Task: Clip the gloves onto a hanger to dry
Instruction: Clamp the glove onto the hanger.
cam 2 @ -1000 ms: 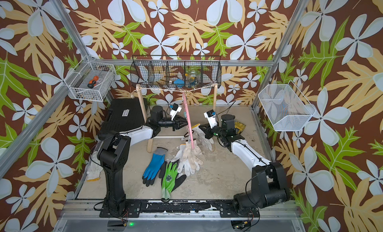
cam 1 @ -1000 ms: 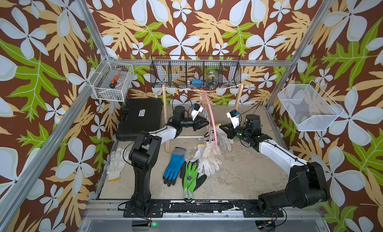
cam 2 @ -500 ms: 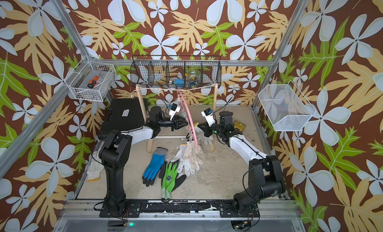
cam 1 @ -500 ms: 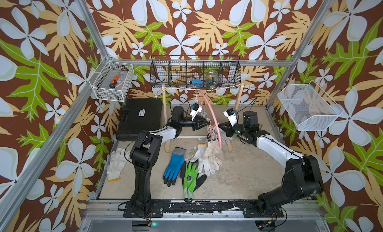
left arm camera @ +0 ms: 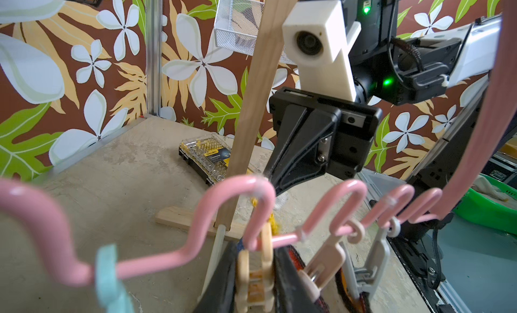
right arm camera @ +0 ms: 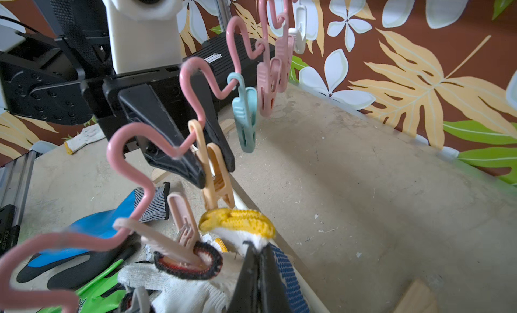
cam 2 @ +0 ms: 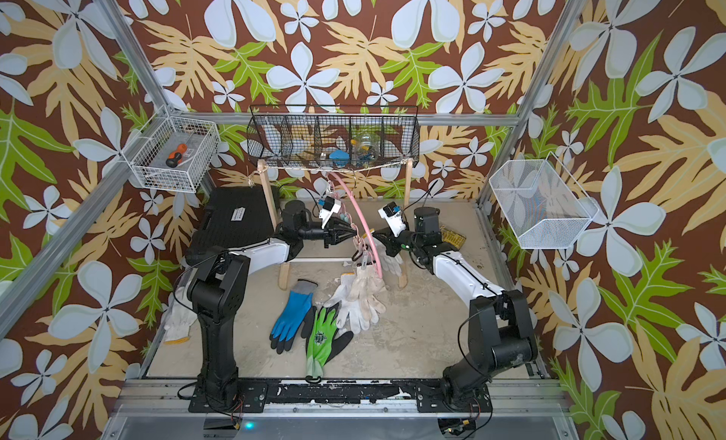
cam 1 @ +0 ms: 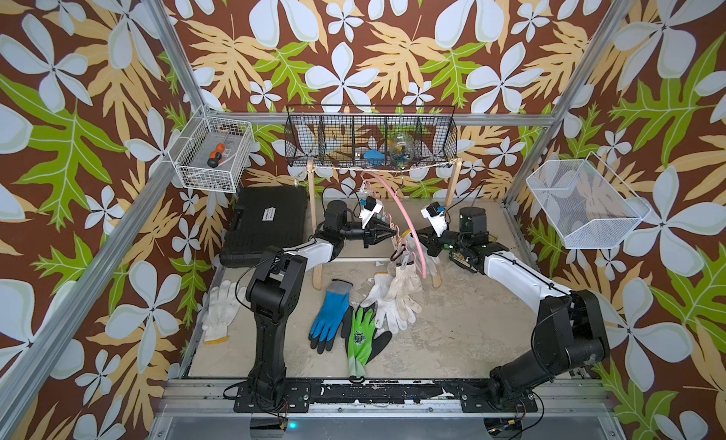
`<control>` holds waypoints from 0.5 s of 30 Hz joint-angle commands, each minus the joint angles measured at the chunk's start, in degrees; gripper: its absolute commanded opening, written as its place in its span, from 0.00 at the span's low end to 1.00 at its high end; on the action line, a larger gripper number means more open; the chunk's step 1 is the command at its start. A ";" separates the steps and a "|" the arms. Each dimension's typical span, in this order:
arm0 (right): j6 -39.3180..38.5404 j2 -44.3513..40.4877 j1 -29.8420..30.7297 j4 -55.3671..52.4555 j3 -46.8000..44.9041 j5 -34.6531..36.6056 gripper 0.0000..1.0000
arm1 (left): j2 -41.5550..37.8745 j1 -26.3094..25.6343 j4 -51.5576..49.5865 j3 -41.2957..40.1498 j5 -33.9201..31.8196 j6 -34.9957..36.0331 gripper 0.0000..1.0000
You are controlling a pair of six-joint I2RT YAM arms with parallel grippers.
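Left gripper [right arm camera: 214, 173] is squeezing the peach clip [right arm camera: 221, 191] on the pink hanger [left arm camera: 503, 102], jaws nearly closed around it. Right gripper [right arm camera: 260, 269] is clamping tight on a yellow-cuffed white glove [right arm camera: 237, 222], holding the cuff right below that clip. The hanger's dangling between the wooden rack posts [cam 1: 312, 206] with dirty white gloves [cam 1: 400, 296] hanging off it. The blue glove [cam 1: 330, 316] and green glove [cam 1: 361, 336] are lying on the table [cam 1: 451, 332].
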 commanded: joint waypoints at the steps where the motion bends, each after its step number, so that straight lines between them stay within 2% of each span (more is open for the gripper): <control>1: -1.65 1.12 0.10 -1.05 0.43 -1.92 0.00 | 0.01 0.07 -0.53 0.60 -0.55 3.43 0.13; 6: -4.25 3.44 0.10 -6.45 3.35 -4.83 0.00 | 0.22 0.09 1.23 0.82 0.36 3.00 0.13; 15: -3.20 4.34 0.57 -5.50 3.87 -5.06 0.00 | 0.75 0.17 3.95 0.83 2.26 2.15 0.12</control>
